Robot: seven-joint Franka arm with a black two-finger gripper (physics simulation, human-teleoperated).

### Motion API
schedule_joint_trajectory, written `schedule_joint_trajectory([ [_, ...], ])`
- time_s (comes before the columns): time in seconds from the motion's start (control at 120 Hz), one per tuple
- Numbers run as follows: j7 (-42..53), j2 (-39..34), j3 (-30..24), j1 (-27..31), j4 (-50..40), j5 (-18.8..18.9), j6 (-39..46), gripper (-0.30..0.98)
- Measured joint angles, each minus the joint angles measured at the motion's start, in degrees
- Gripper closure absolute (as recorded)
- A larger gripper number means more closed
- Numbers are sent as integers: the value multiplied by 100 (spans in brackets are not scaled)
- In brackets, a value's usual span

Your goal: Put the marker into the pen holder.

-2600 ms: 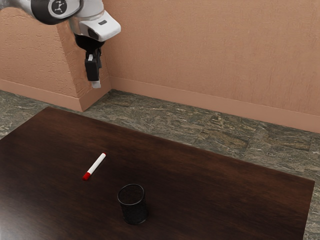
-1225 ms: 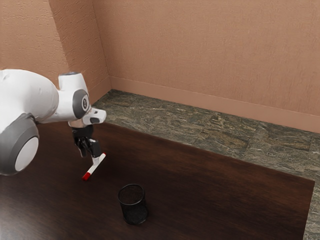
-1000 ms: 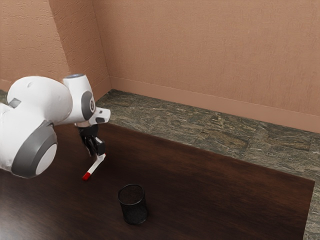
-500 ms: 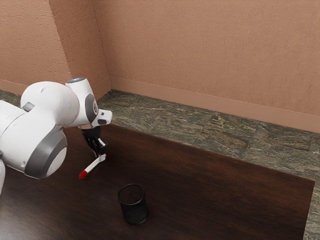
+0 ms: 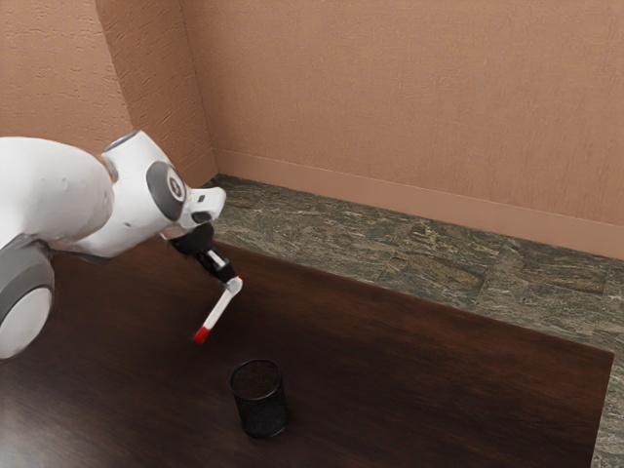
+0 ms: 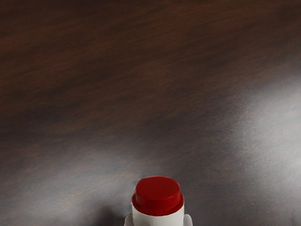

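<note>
Marker [image 5: 219, 310] is held by the jaws, which are closed on it from two sides, near its end with the small red tip [image 6: 158, 190]. It is seen above the desk [image 5: 409, 361], at the exterior view's left of the pen holder [image 5: 261, 409] and apart from it. The picking up can be judged as done, and the carrying seems to be the step in hand. For the next move, the marker should be brought over the open rim [image 5: 256, 399], set more upright, and only then be lowered and released. The longer red cap [image 5: 202, 334] is pointed downward and toward the exterior view's left, while the other end is kept higher, at the jaws. The long axis is therefore slanted, neither flat nor vertical; if it is not corrected, the rim could be struck by the cap.
</note>
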Motion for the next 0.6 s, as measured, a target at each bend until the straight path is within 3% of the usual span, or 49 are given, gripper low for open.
schedule_joint_trajectory([
  [0.1, 285, 329, 1196, -1530, -453, -35, 107, 79],
  [0.308, 852, 574, 4501, -5590, -1302, -153, 222, 79],
  [0.492, 1317, 289, 6482, -7948, -1881, -342, 249, 79],
  [0.6, 1568, 218, 6864, -8490, -2180, -474, 254, 79],
])
